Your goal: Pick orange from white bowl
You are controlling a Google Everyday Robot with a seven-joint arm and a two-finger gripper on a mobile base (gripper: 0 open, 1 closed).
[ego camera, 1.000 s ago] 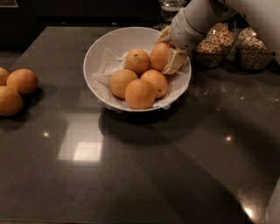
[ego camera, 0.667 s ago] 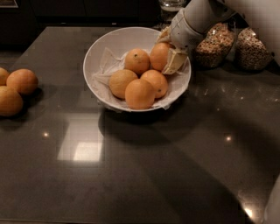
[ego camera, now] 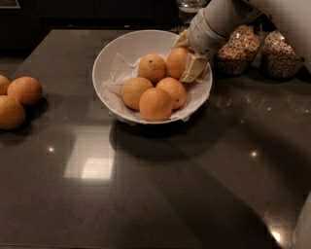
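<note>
The white bowl [ego camera: 109, 53] sits at the back middle of the dark counter, lined with crumpled white paper and holding several oranges. My gripper [ego camera: 183, 59] reaches in from the upper right, over the bowl's back right rim. Its cream fingers [ego camera: 193, 69] sit on either side of the orange [ego camera: 176, 62], a deep orange fruit at the back right of the pile, and press against it. The orange still rests among the others. An orange with a dark stem dot [ego camera: 152, 67] lies to its left, and a paler one [ego camera: 136, 92] lies further left.
Three loose oranges [ego camera: 24, 90] lie at the counter's left edge. Two glass jars of grains [ego camera: 238, 48] stand just right of the bowl, behind my arm. A glass [ego camera: 190, 6] stands at the back.
</note>
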